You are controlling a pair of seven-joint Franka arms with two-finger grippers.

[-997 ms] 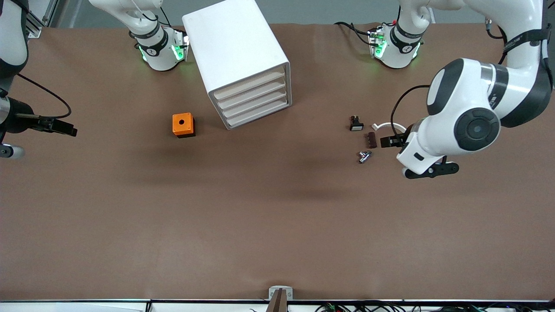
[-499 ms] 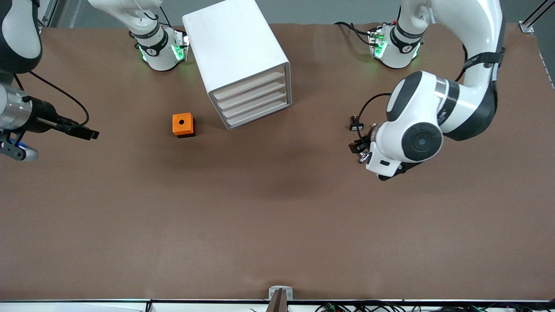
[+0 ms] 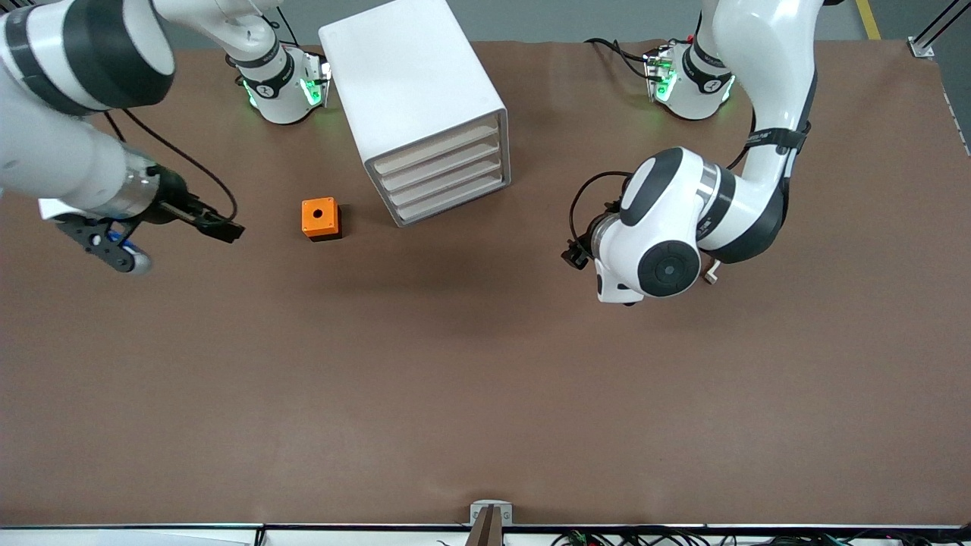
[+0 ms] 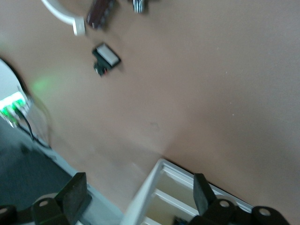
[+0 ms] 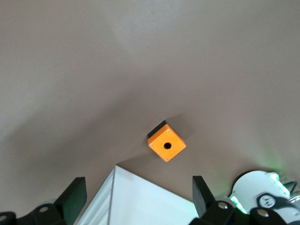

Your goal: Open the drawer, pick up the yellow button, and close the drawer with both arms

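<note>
Drawer (image 3: pixel 436 148), the topmost of four white trays in a white cabinet (image 3: pixel 413 91), sits flush and closed with the three below it, its front turned toward the camera and the left arm's end of the table. No button shows in any view. An orange cube with a hole on top (image 3: pixel 321 218) stands on the brown table (image 3: pixel 485 394) beside the cabinet, toward the right arm's end.

Left gripper (image 4: pixel 138 199) hangs over the table between the cabinet and a cluster of small parts, its fingers (image 4: pixel 75 197) spread wide and holding nothing; its wrist view takes in a cabinet corner, a black part with a white face (image 4: pixel 106 57), a dark brown piece (image 4: pixel 99 11) and a white curved piece (image 4: pixel 61 14).

Right gripper (image 5: pixel 138 197) hangs over the table near the orange cube, on the side away from the cabinet, fingers likewise apart and empty, with the cube and a cabinet corner in its wrist view.
</note>
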